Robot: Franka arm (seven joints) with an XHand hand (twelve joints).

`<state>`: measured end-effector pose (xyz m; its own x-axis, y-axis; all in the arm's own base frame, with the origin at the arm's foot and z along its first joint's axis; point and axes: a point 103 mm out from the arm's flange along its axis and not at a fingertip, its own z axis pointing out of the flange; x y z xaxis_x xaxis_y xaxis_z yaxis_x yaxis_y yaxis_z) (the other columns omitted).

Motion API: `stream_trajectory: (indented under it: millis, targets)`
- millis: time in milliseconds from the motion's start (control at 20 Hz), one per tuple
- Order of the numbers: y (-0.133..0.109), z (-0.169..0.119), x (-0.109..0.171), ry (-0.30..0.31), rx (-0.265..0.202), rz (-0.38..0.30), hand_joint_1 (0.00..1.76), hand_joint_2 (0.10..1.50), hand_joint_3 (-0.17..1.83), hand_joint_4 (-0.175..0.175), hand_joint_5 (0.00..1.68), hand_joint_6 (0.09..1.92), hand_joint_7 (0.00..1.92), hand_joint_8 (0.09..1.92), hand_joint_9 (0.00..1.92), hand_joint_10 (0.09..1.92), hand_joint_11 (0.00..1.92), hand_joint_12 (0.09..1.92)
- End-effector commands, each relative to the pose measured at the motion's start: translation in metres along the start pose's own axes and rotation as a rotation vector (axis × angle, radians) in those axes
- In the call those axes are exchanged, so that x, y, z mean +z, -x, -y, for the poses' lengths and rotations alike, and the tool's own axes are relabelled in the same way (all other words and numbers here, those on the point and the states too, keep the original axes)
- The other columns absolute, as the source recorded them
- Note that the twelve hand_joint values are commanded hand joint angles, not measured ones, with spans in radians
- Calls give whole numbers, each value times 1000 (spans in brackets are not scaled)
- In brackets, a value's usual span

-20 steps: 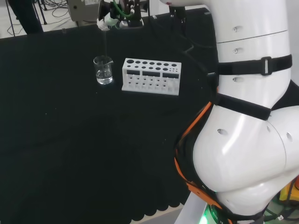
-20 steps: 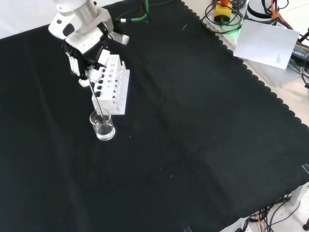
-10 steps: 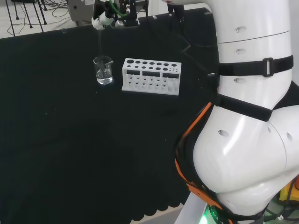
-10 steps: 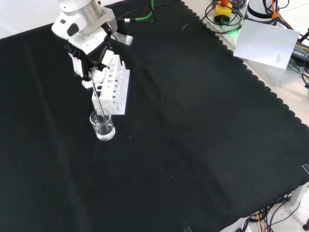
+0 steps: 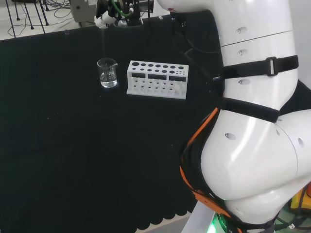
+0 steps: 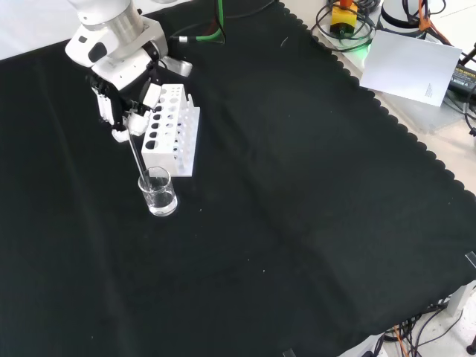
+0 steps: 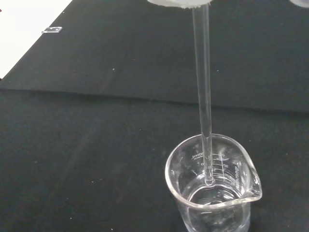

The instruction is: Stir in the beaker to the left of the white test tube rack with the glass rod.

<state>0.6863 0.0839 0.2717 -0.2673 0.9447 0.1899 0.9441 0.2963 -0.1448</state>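
A small clear glass beaker (image 5: 107, 73) (image 6: 158, 191) (image 7: 212, 191) with some clear liquid stands on the black cloth just left of the white test tube rack (image 5: 157, 79) (image 6: 170, 130) in the head view. The hand (image 6: 121, 85) (image 5: 112, 13) hangs above the beaker, its fingers pinched on the upper end of a glass rod (image 6: 140, 155) (image 7: 204, 92) (image 5: 104, 43). The rod slants down into the beaker. Its tip sits inside the rim near the beaker's wall, at about the liquid's surface.
The black cloth (image 6: 297, 223) stretches wide in front of the rack. A sheet of white paper (image 6: 410, 63) and cables lie off the cloth at the front view's upper right. The arm's white links (image 5: 252, 121) stand at the head view's right.
The hand has drifted left in both views. The rod's top went with it, and the rod leans about as much as before, while its lower end stays in the beaker.
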Motion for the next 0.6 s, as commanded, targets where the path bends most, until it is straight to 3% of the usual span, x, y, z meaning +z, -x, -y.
stream_trajectory:
  millis: [50,600]
  targets:
    - [8,16,-5,-2,16,8,1313,1056,-90,-175,1317,99,1233,900,1749,527,1625,840]
    - [-7,21,-8,4,-10,13,1313,1055,-86,-175,1318,96,1231,904,1748,528,1624,842]
